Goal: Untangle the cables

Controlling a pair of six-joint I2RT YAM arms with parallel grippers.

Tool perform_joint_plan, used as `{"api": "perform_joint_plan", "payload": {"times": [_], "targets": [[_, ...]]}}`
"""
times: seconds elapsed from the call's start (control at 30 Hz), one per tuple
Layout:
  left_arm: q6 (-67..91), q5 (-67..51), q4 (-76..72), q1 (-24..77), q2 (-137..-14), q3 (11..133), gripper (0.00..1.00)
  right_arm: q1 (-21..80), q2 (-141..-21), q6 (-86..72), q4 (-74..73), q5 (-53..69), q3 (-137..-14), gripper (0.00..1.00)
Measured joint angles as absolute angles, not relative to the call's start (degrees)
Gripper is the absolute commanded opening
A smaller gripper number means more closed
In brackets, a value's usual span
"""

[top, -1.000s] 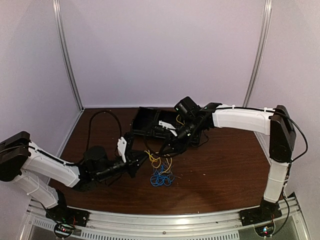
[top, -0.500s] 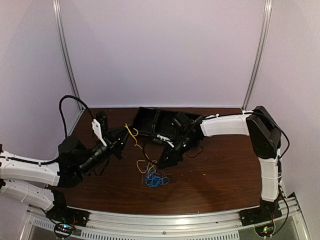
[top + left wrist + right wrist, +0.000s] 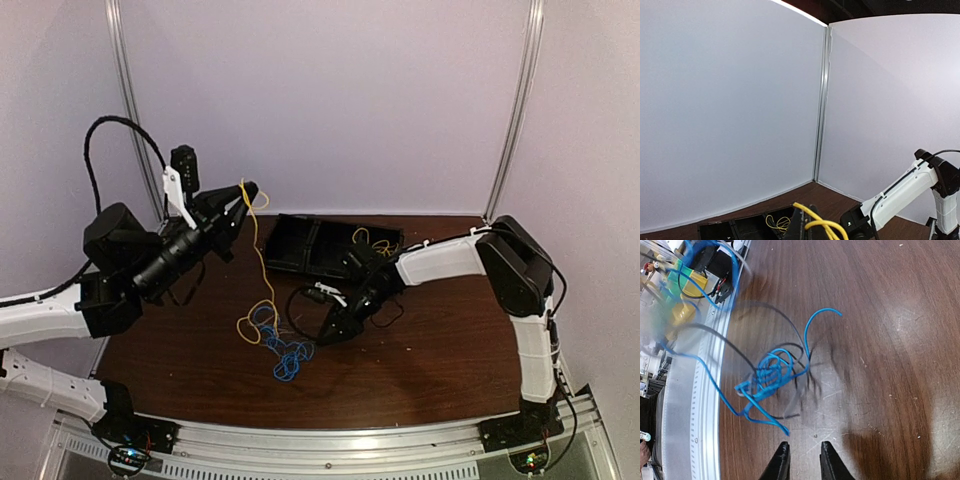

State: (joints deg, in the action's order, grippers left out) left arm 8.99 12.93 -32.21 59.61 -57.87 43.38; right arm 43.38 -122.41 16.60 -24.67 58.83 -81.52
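Progress: my left jaws, clamped on the yellow cable (image 3: pixel 815 214), have hauled it high, its tail trailing into the blue cable (image 3: pixel 769 374) tangle on the desk (image 3: pixel 430 360). My right jaws now stand barely parted and empty, low beside it.

**Cables: yellow lifted, blue and dark in a knot on the table**

The yellow cable (image 3: pixel 258 262) hung in a wavy line from the raised left gripper (image 3: pixel 243 195), ending in a loop on the table. The blue cable (image 3: pixel 283 352) lay in a loose tangle touching that loop, with one free end arcing out. The thin dark cable (image 3: pixel 297 297) looped just beside it and ran through the blue knot. A second yellow coil (image 3: pixel 375 240) sat in the black tray (image 3: pixel 290 248).
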Motion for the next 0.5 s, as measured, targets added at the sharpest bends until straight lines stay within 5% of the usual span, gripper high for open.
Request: {"api": "perform_joint_plan", "payload": {"times": [0.17,0.5], "targets": [[6.35,11.86,-21.8,59.61,-61.01,60.14,0.0,43.35,-123.87,16.53,-24.67,57.52,-81.47,0.23],[2.61,11.55,-15.2,59.61,-64.82,66.72,0.0,39.75,-105.93,24.03,-27.05,55.27,-78.39,0.62]]}}
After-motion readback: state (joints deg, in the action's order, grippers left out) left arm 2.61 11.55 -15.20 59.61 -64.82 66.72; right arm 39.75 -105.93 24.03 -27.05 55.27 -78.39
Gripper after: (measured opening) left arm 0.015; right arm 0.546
